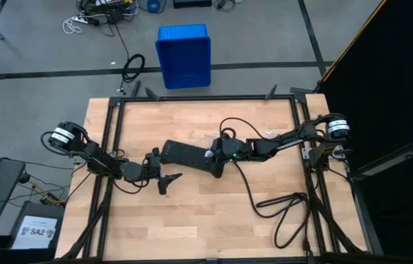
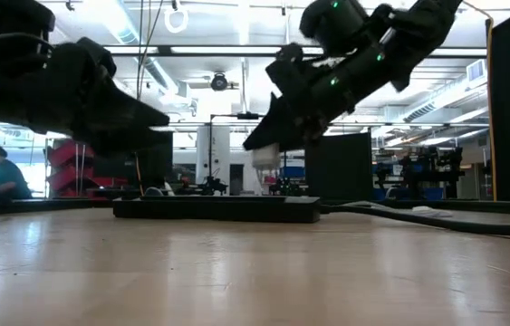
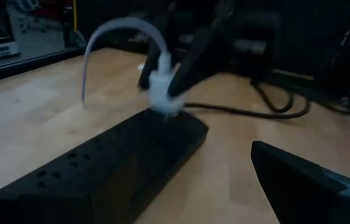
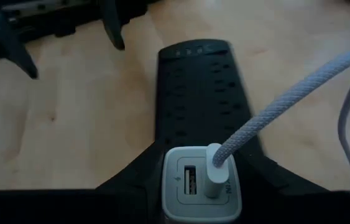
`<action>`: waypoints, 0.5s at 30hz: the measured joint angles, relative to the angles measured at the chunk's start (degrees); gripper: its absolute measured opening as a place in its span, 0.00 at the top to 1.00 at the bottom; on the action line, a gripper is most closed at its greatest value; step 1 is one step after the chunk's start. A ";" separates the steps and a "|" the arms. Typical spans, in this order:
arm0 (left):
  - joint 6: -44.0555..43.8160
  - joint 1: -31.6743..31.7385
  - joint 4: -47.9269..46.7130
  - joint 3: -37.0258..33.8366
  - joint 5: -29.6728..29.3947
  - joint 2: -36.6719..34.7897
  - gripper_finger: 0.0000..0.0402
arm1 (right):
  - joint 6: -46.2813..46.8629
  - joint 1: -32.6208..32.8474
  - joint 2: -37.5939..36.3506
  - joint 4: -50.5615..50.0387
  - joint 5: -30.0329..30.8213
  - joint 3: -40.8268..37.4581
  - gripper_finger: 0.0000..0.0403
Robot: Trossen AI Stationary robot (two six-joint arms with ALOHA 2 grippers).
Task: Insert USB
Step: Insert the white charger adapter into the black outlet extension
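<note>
A white charger block (image 4: 193, 186) has the thin white USB cable (image 4: 274, 112) plugged into one of its two ports by the plug (image 4: 215, 174). My right gripper (image 1: 212, 155) is shut on this block above the right end of the black power strip (image 1: 188, 155). In the left wrist view the block (image 3: 162, 90) hangs over the strip (image 3: 112, 162) and the cable (image 3: 109, 31) arcs up and away. My left gripper (image 1: 161, 170) is open by the strip's left end. I see it touching nothing. My right gripper pinches the white charger block (image 3: 160, 99) between its two fingers (image 3: 193, 56), coming slanting down from the table's right side. The fingers are at the block's sides in the right wrist view. In the low view the block (image 2: 265, 156) is lifted clear of the strip, tilted.
The strip's thick black cord (image 1: 279, 205) loops over the table's right near part. A blue bin (image 1: 184, 55) stands on the floor beyond the far edge. Bare wood lies along the near edge and left of the strip.
</note>
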 joint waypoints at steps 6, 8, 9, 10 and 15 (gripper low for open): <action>-0.27 1.00 -0.93 0.00 0.02 0.00 0.26 | 1.08 1.81 -3.42 7.41 0.76 -6.09 0.71; -0.42 1.00 -0.91 0.00 0.05 0.00 0.26 | 2.92 1.87 -3.49 11.99 1.05 -9.79 0.71; -0.82 1.00 -0.91 0.00 0.14 0.00 0.26 | 3.34 1.87 -3.47 14.84 1.13 -11.52 0.71; -1.02 1.00 -0.91 0.00 0.27 0.00 0.26 | 3.59 1.87 -3.47 18.00 1.14 -13.02 0.71; -1.22 1.30 -0.91 0.00 0.35 0.00 0.26 | 2.58 2.24 -3.47 26.58 2.34 -15.53 0.71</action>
